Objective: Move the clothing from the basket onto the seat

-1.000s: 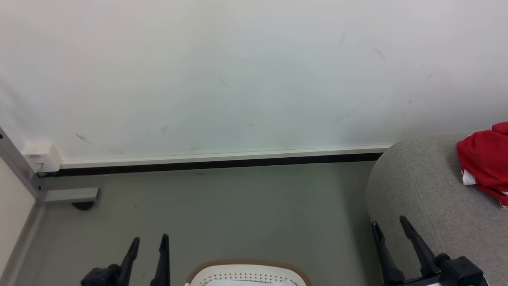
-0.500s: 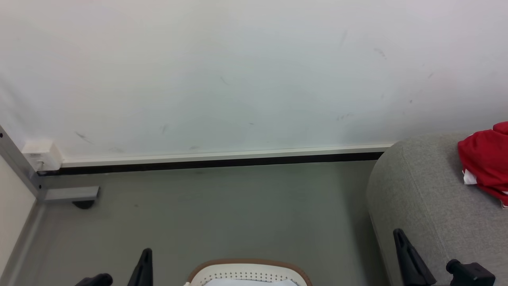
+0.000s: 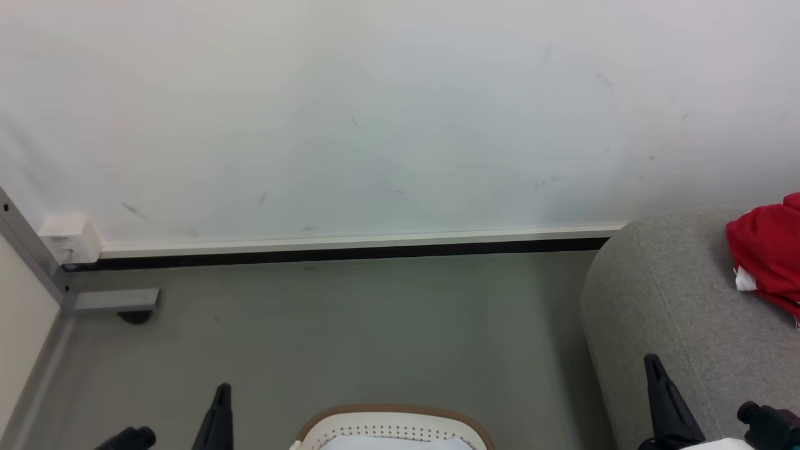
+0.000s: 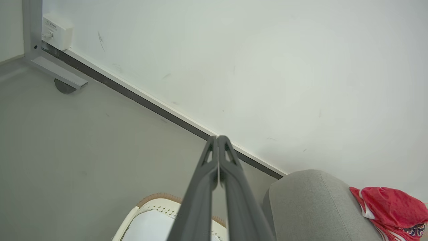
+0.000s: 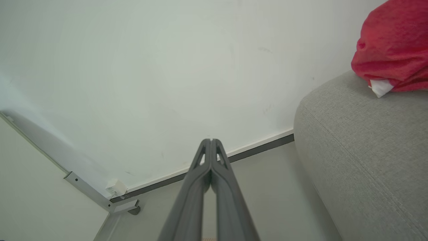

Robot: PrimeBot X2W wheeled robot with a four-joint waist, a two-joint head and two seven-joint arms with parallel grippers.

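Note:
The red clothing (image 3: 769, 256) lies bunched on the grey seat (image 3: 669, 312) at the right edge, a bit of white trim showing. It also appears in the left wrist view as the clothing (image 4: 391, 211) on the seat (image 4: 311, 207), and in the right wrist view as the clothing (image 5: 391, 50) on the seat (image 5: 361, 144). The white basket (image 3: 387, 419) with its tan rim sits at the bottom middle, holding a pale cloth (image 3: 387, 444). My left gripper (image 3: 222, 392) is shut and empty, left of the basket. My right gripper (image 3: 652, 361) is shut and empty, over the seat's front corner.
A white wall with a dark baseboard (image 3: 337, 253) runs across the back. A grey metal frame leg and foot (image 3: 115, 301) and a small white box (image 3: 70, 240) stand at the far left. Grey floor (image 3: 375, 331) lies between basket and wall.
Both grippers went from open to shut and sank toward the bottom edge of the head view. The picture has shifted slightly. The clothing stays on the seat.

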